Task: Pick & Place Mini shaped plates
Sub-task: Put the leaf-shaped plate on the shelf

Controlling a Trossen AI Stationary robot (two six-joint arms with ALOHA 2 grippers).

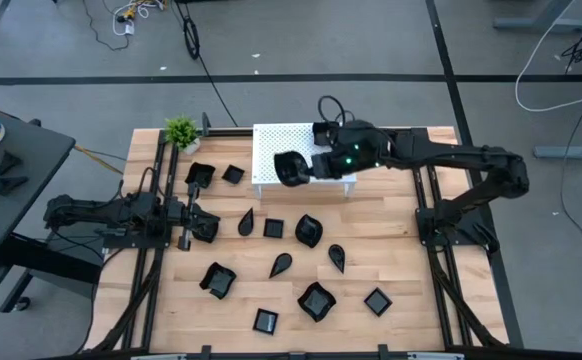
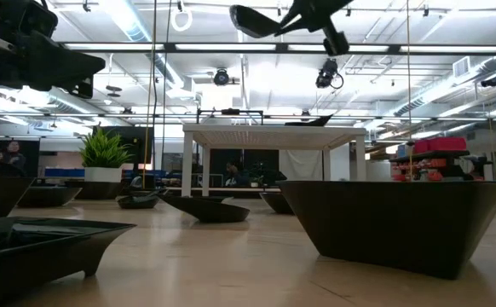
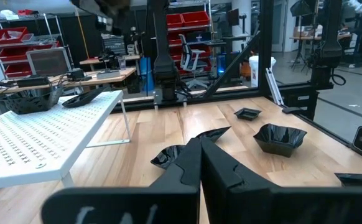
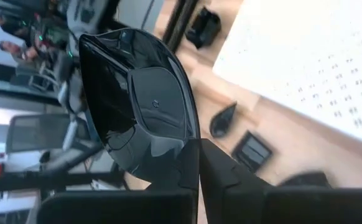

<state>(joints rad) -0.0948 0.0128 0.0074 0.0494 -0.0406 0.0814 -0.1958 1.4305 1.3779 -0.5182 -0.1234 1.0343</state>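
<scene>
— Twelve mini shaped plates [image 1: 317, 300] counted loose on the wooden surface [image 1: 401, 260], seen from above. All alike?

— Alike in colour only: glossy black throughout. Small squares with upturned rims, pointed teardrops, rounded ones with wavy edges. Scattered from 10 o'clock through the centre and down to 5 and 6 o'clock.

— And a thirteenth?

— Up in the air, toward 12 o'clock. Pinched by its rim in the right claw [image 1: 316, 165], over the 8 o'clock part of the white perforated stand [image 1: 271, 145].

— Looks of that held plate [image 4: 143, 106]?

— Rounded, close to a soft-cornered rectangle, with a flatter central panel and curved sides. Deep shine, full of reflections of the room. Turned on edge in the right wrist view; in the low view high above the stand's top, well clear of it.

— Left claw [image 1: 209, 228]?

— Pressed together, gripping nothing. Low at 9 o'clock, near a teardrop plate [image 1: 246, 221].

— Anything lying on the stand itself?

— Two dark dishes [image 3: 91, 96] on the perforated top, one flat and one deeper, by the left wrist view; shapes hard to tell. Beyond that, just a small green plant [image 1: 181, 130] at 11 o'clock, beside the stand.
</scene>
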